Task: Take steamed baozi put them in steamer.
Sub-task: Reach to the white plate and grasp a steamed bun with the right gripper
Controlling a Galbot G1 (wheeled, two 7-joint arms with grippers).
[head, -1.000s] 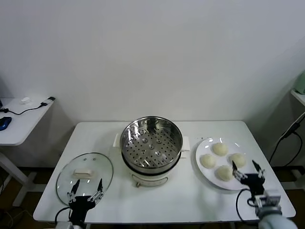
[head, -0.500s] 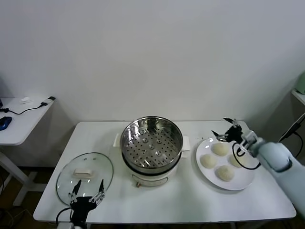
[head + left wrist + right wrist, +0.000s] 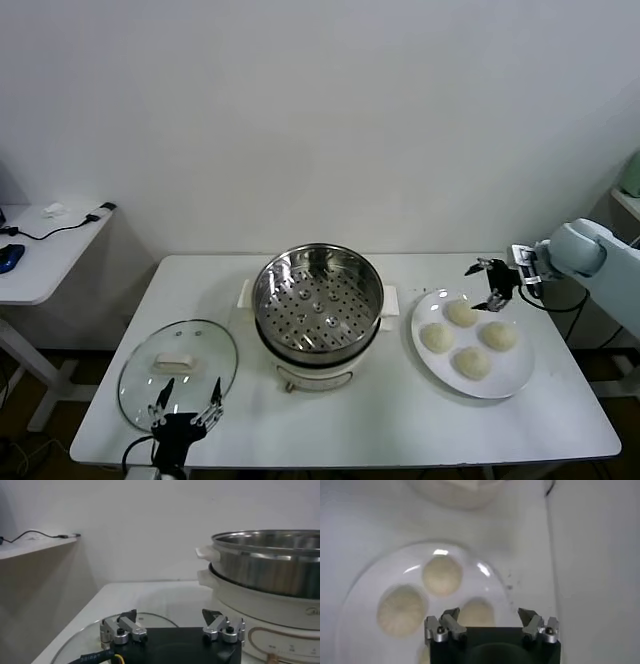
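buns [image 3: 468, 337]: 4, cream, domed, on plate [image 3: 515, 380] | right gripper [image 3: 490, 284]: fingers spread above | left gripper [image 3: 185, 402]: fingers spread, by lid [image 3: 178, 362]

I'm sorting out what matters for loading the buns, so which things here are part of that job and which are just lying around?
Part of the job:
- four steamed baozi on the plate
- steamer, with nothing on its tray
- right claw, open, above the plate's far edge

Just lying about:
- glass lid, flat on the table
- left claw, open, parked at the lid's near edge
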